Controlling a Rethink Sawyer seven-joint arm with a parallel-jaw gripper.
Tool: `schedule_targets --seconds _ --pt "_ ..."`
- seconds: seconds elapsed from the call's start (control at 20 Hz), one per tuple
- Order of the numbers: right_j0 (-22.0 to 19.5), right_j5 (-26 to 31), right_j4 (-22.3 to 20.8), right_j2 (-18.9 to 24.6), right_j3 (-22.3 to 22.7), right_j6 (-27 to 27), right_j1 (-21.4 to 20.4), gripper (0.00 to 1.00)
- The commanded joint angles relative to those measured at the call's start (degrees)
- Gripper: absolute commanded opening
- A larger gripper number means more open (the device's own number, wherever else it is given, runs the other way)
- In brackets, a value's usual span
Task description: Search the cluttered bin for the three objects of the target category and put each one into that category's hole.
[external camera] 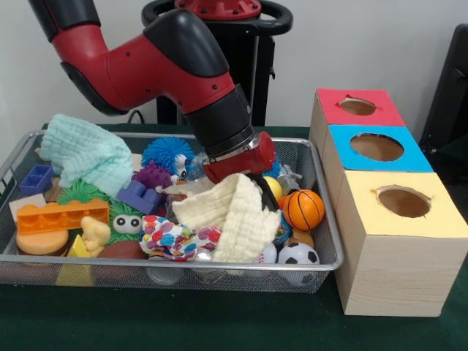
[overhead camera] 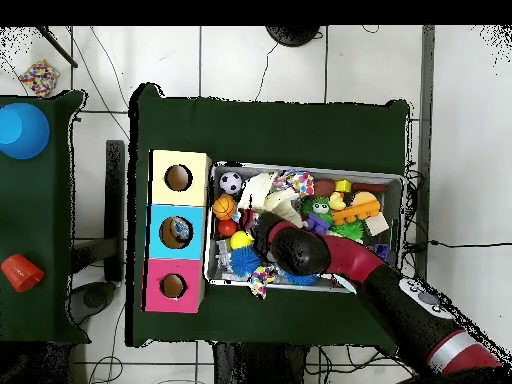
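My gripper (external camera: pixel 256 191) is down in the wire bin (external camera: pixel 175 274), right of its middle. A cream cloth (external camera: pixel 227 216) rises in a peak to it and drapes below, hiding most of the fingers; the gripper looks shut behind this cloth. In the overhead view the arm's head covers the gripper, with the cream cloth (overhead camera: pixel 272 202) just beyond it. A mint cloth (external camera: pixel 84 153) lies at the bin's far left and a patterned cloth (external camera: pixel 175 238) at the front. A basketball (external camera: pixel 303 208), a soccer ball (external camera: pixel 297 254) and a yellow ball (external camera: pixel 273 186) sit at the right end.
Three wooden boxes stand right of the bin: red-topped (external camera: pixel 358 106), blue-topped (external camera: pixel 376 146) and yellow-topped (external camera: pixel 402 201), each with a round hole. An orange brick (external camera: pixel 62 214), purple brick (external camera: pixel 146 186), blue brick (external camera: pixel 36 178) and blue spiky ball (external camera: pixel 167 152) crowd the bin's left half.
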Motion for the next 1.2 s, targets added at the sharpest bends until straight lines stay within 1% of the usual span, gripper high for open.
schedule_targets --seconds 0.05,0.15,0.35,0.4,0.85,1.05,1.15,1.2 --pt "1.33 -0.72 1.75 0.29 2.48 6.65 2.72 0.00" --pt "1.10 -0.30 2.16 0.37 2.58 6.55 3.00 0.00" --pt "2.09 0.13 2.74 -0.64 2.69 7.05 1.88 0.00" --pt "2.46 0.04 2.84 -1.00 2.73 7.26 1.50 1.00" --pt "3.09 0.56 3.40 -1.74 2.99 6.23 0.70 1.00" --pt "3.20 1.51 2.82 -1.51 2.07 4.78 0.06 1.00" --pt "3.49 0.93 2.84 -1.94 2.44 5.37 -0.25 1.00" --pt "4.32 -0.02 2.71 -3.05 2.97 6.38 -1.32 1.00"
